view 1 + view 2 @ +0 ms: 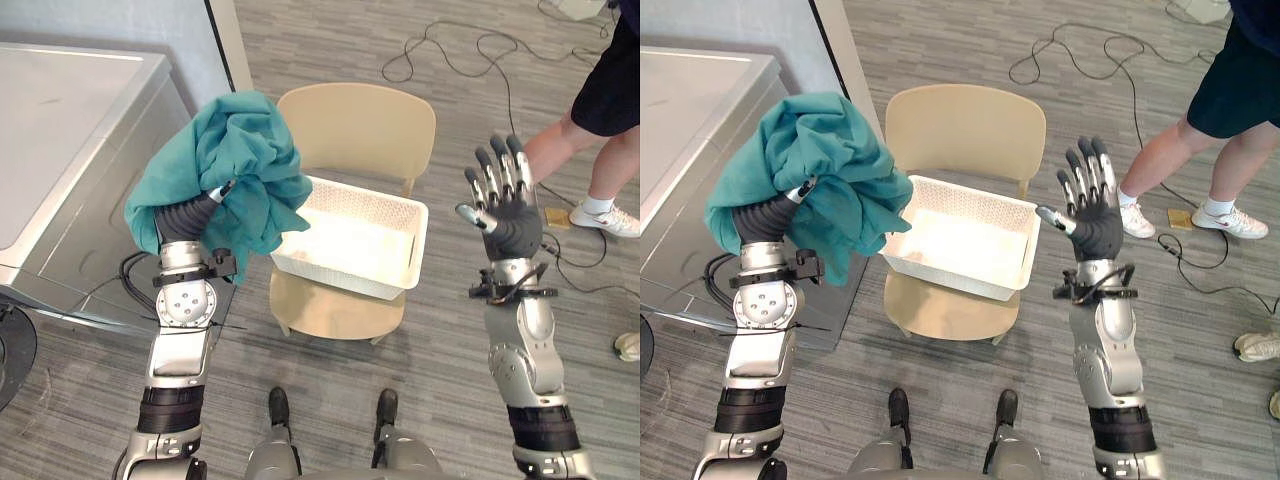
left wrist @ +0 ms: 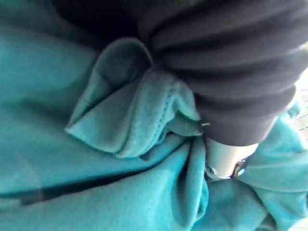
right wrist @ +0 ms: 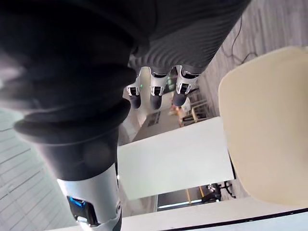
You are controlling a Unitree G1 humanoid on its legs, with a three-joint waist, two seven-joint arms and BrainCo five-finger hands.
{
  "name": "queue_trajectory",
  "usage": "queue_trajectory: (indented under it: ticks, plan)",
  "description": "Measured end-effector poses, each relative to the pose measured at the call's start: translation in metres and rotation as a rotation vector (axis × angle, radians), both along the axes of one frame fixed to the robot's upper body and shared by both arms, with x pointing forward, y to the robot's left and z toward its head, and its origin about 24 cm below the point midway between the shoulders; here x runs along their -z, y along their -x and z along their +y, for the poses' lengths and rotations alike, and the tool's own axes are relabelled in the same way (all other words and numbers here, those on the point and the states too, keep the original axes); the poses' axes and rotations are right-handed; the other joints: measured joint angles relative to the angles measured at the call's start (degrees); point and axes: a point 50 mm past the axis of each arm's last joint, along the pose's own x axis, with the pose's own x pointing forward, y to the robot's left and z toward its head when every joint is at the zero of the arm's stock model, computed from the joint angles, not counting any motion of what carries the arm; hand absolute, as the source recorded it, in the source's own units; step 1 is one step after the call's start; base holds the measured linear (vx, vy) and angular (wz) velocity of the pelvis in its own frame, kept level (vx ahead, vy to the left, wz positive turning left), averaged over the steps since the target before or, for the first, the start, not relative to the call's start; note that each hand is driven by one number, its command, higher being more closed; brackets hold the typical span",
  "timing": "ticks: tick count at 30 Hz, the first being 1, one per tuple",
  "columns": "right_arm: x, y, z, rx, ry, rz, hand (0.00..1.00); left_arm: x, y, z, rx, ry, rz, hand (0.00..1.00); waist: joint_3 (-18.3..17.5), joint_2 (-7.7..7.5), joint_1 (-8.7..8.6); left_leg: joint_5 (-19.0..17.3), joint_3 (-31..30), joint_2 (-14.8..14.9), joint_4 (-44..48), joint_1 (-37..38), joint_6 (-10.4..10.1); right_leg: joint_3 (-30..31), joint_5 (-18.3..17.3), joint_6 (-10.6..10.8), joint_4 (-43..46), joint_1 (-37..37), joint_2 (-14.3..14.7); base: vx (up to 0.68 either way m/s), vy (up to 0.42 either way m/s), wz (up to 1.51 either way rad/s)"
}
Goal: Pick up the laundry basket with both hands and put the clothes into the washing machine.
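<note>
My left hand point(image 1: 205, 205) is raised between the washing machine point(image 1: 70, 130) and the white laundry basket point(image 1: 412, 230), with a bunched teal garment point(image 1: 235, 150) gripped in it. The cloth drapes over the hand and hangs down past the wrist; the left wrist view has folds of it point(image 2: 96, 144) pressed against the hand. The basket sits on a beige chair point(image 1: 360, 125), and its white inside looks bare. Right of the basket, my right hand point(image 1: 510, 215) is held up open with straight fingers point(image 3: 154, 89), touching nothing.
The washing machine's flat top is at the left, close beside the chair. A person's legs point(image 1: 600, 110) stand at the upper right. Black cables point(image 1: 450, 40) trail over the grey floor behind the chair.
</note>
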Motion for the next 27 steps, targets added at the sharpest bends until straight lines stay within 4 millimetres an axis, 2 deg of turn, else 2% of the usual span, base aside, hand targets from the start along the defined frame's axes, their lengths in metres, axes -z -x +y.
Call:
queue_trajectory:
  ticks: [2,5,7,9,10,11,12,13,14,15,16,17,18,19,20,21,22,23,24,25,26,27]
  plan:
    - [0.016,0.006,0.005,0.035,-0.015,0.064,0.0,0.007,0.014,0.009,-0.054,0.067,-0.001,1.0,-0.9,0.15,0.1,-0.2,-1.3,0.2,0.0,0.8,-0.2,-1.3,-0.8,0.1,0.0,1.8,0.3,0.04,-0.011,0.29]
    - [0.021,0.005,0.01,0.07,-0.026,0.085,0.0,0.019,0.03,0.018,-0.112,0.125,0.015,1.0,-1.7,0.27,0.67,-0.2,-3.5,0.6,0.0,1.2,-0.2,-3.4,-1.5,-0.1,0.0,3.6,0.7,0.02,-0.016,0.4]
    - [0.028,0.002,0.011,0.133,-0.001,0.127,0.0,0.029,0.041,0.018,-0.133,0.2,0.035,1.0,-1.9,0.61,2.45,0.1,-7.3,0.6,0.4,1.0,-0.5,-7.3,-2.6,-0.1,0.6,5.8,0.9,0.01,-0.023,0.81]
    - [0.029,0.001,0.008,0.208,0.041,0.146,0.0,0.033,0.048,0.017,-0.15,0.254,0.034,1.0,-2.2,0.97,3.24,0.9,-11.4,0.4,0.4,-0.2,-0.8,-11.7,-5.1,-0.1,3.8,6.2,0.5,-0.02,-0.034,1.17]
    - [0.028,0.0,0.007,0.24,0.067,0.149,0.0,0.034,0.052,0.017,-0.159,0.286,0.027,1.0,-2.4,1.48,3.57,0.3,-12.5,0.7,0.4,-1.0,-0.3,-14.0,-6.5,-0.2,6.4,5.9,0.5,-0.04,-0.065,1.57]
    - [0.03,0.0,0.007,0.271,0.097,0.166,0.0,0.037,0.058,0.02,-0.186,0.31,0.029,1.0,-3.4,1.26,3.74,-3.9,-6.8,2.3,0.4,-2.8,6.4,-17.0,-7.5,-1.3,8.5,4.8,0.5,-0.03,-0.059,1.39]
    - [0.03,0.0,0.006,0.286,0.106,0.169,0.0,0.038,0.058,0.021,-0.189,0.317,0.029,1.0,-3.7,-0.37,3.43,-6.7,-2.5,2.4,1.3,-3.7,10.4,-17.3,-7.5,-1.4,7.6,5.0,0.5,-0.03,-0.082,1.54]
    - [0.027,-0.001,0.002,0.317,0.116,0.162,0.0,0.034,0.058,0.022,-0.184,0.301,0.014,1.0,-3.6,-2.62,3.19,-9.0,3.6,2.8,7.5,-6.8,13.7,-18.5,-8.8,-1.9,6.6,5.8,-1.0,0.03,-0.01,1.05]
    - [0.022,-0.005,-0.005,0.351,0.148,0.152,0.0,0.039,0.06,0.021,-0.191,0.316,0.029,1.0,-2.5,-1.26,4.22,-8.8,10.1,7.3,21.5,-9.4,14.8,-20.3,-9.7,-2.0,9.5,6.8,-0.9,0.06,0.004,0.76]
    - [0.021,-0.005,-0.009,0.371,0.158,0.151,0.0,0.043,0.063,0.021,-0.196,0.321,0.047,1.0,-2.2,-0.17,4.55,-6.1,13.0,8.3,24.0,-9.0,14.8,-20.2,-11.1,-1.7,11.7,7.2,-0.8,0.05,0.068,0.92]
    - [0.024,0.0,-0.021,0.435,0.173,0.171,0.0,0.046,0.063,0.018,-0.17,0.317,0.069,1.0,-2.1,0.23,2.96,-2.4,14.5,7.5,23.4,-8.7,12.1,-22.3,-13.2,-1.9,15.4,7.7,-2.6,-0.09,0.038,1.54]
    - [0.03,0.007,-0.034,0.502,0.181,0.202,0.0,0.046,0.063,0.015,-0.15,0.309,0.071,1.0,-3.5,-1.55,1.22,3.1,12.4,4.0,14.4,-7.2,11.8,-22.0,-14.2,-3.2,12.6,6.8,-2.6,-0.12,0.013,1.96]
    - [0.032,0.011,-0.04,0.54,0.184,0.214,0.0,0.044,0.061,0.015,-0.142,0.306,0.059,1.0,-3.4,-1.55,0.12,-1.7,14.8,4.2,17.2,-7.4,14.3,-24.0,-13.8,-3.1,12.1,7.4,-2.6,-0.13,-0.044,1.65]
    - [0.039,0.017,-0.049,0.591,0.19,0.251,0.0,0.046,0.062,0.014,-0.139,0.31,0.064,1.0,-3.3,-1.35,0.82,-12.5,22.0,8.0,29.5,-7.4,13.0,-27.0,-13.3,-3.0,12.6,7.9,-2.6,0.0,-0.041,1.34]
    - [0.044,0.024,-0.057,0.635,0.183,0.277,0.0,0.051,0.064,0.013,-0.145,0.319,0.086,1.0,-2.9,-0.27,0.47,-16.1,25.6,9.6,32.2,-5.2,7.1,-29.5,-13.1,-3.1,12.9,8.9,-2.3,0.0,0.011,1.03]
    - [0.045,0.026,-0.06,0.646,0.183,0.287,0.0,0.053,0.065,0.013,-0.145,0.323,0.095,1.0,-2.9,0.12,0.06,-17.0,26.0,9.6,31.7,-4.4,5.6,-30.4,-13.1,-3.0,13.0,9.0,-2.3,-0.01,0.111,1.24]
    - [0.053,0.034,-0.067,0.681,0.178,0.333,0.0,0.057,0.064,0.01,-0.131,0.335,0.117,1.0,-2.7,0.96,-0.23,-18.5,24.7,7.9,27.4,-3.5,3.8,-33.5,-12.6,-3.1,13.6,9.1,-3.1,-0.09,0.211,1.02]
    - [0.058,0.036,-0.067,0.688,0.178,0.364,0.0,0.063,0.065,0.011,-0.138,0.34,0.144,1.0,-2.5,0.83,0.27,-18.3,24.1,6.2,26.6,-3.7,3.5,-34.7,-12.2,-3.0,14.9,9.1,-5.0,-0.1,0.23,0.92]
    - [0.059,0.037,-0.067,0.688,0.18,0.367,0.0,0.065,0.065,0.011,-0.139,0.342,0.155,1.0,-2.4,0.94,0.29,-18.3,23.6,5.7,26.5,-3.8,3.6,-35.0,-12.4,-2.8,15.7,9.2,-5.5,-0.09,0.211,0.69]
    - [0.06,0.037,-0.066,0.687,0.189,0.376,0.0,0.074,0.064,0.011,-0.141,0.348,0.196,1.0,-2.2,1.37,-0.01,-19.1,21.3,3.1,26.1,-4.1,4.9,-35.7,-13.4,-2.7,19.7,9.5,-8.6,-0.05,0.297,1.0]
    - [0.063,0.041,-0.068,0.691,0.2,0.391,0.0,0.083,0.061,0.007,-0.117,0.357,0.239,1.0,-1.9,1.42,-0.84,-19.8,18.5,-0.1,25.3,-3.6,6.0,-33.8,-14.5,-4.6,26.7,9.1,-12.7,-0.03,0.321,1.3]
    - [0.065,0.044,-0.069,0.694,0.205,0.403,0.0,0.087,0.059,0.003,-0.098,0.363,0.26,1.0,-1.6,1.35,-1.6,-19.9,16.8,-1.8,24.9,-3.2,6.7,-31.1,-14.5,-6.8,30.9,8.4,-14.8,0.01,0.38,1.67]
